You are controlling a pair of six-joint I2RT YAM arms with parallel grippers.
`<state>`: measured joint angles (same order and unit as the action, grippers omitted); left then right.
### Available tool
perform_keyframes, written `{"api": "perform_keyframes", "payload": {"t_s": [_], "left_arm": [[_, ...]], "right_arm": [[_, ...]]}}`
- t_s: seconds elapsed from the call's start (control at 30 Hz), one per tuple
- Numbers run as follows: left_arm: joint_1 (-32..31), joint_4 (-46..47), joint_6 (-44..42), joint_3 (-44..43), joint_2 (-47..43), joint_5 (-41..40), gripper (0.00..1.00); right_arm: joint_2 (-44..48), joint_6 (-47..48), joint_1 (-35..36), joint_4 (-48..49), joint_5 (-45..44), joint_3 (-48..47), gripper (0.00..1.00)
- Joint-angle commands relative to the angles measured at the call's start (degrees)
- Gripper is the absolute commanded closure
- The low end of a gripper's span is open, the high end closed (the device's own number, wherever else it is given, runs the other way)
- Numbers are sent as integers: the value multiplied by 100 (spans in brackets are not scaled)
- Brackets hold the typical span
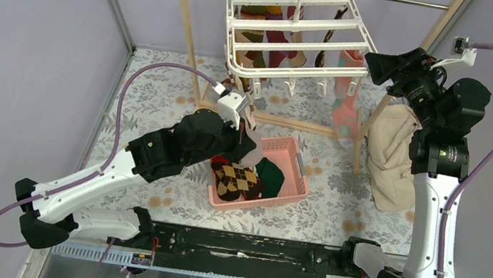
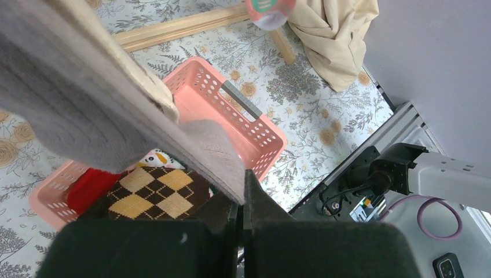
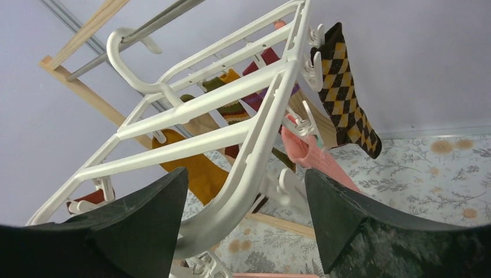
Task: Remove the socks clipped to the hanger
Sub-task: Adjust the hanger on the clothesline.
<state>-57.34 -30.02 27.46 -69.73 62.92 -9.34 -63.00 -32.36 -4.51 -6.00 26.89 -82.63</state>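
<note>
The white hanger (image 1: 294, 30) hangs from the rail with several socks clipped under it, among them a pink sock (image 1: 346, 109) at its right corner. My left gripper (image 1: 247, 123) is shut on a pale grey sock (image 2: 87, 98) and holds it over the pink basket (image 1: 296, 161). My right gripper (image 1: 371, 68) is open at the hanger's right corner. In the right wrist view its jaws (image 3: 246, 191) stand either side of the hanger's rim (image 3: 231, 98), with an argyle sock (image 3: 347, 98), the pink sock (image 3: 315, 156) and a mustard sock (image 3: 194, 168) beyond.
The basket (image 2: 255, 124) holds an argyle sock (image 1: 238, 180), a red sock (image 1: 220, 164) and a green sock (image 1: 272, 175). A wooden rail frame (image 1: 188, 16) carries the hanger. A large beige cloth (image 1: 388, 158) lies on the table by the frame's right leg.
</note>
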Motion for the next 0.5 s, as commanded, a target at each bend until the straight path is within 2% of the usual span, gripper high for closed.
{"api": "perform_keyframes", "payload": {"t_s": [0.0, 0.2, 0.33, 0.47], "left_arm": [[-14, 249, -57, 9, -126, 37, 100], [-14, 215, 23, 214, -476, -101, 100], [-14, 183, 139, 456, -839, -239, 100], [-15, 127, 210, 758, -1236, -532, 100]], "right_arm": [[16, 264, 12, -469, 103, -285, 19], [385, 414, 17, -972, 130, -292, 29], [525, 504, 13, -1283, 466, -510, 37], [525, 479, 21, -1473, 938, -828, 54]]}}
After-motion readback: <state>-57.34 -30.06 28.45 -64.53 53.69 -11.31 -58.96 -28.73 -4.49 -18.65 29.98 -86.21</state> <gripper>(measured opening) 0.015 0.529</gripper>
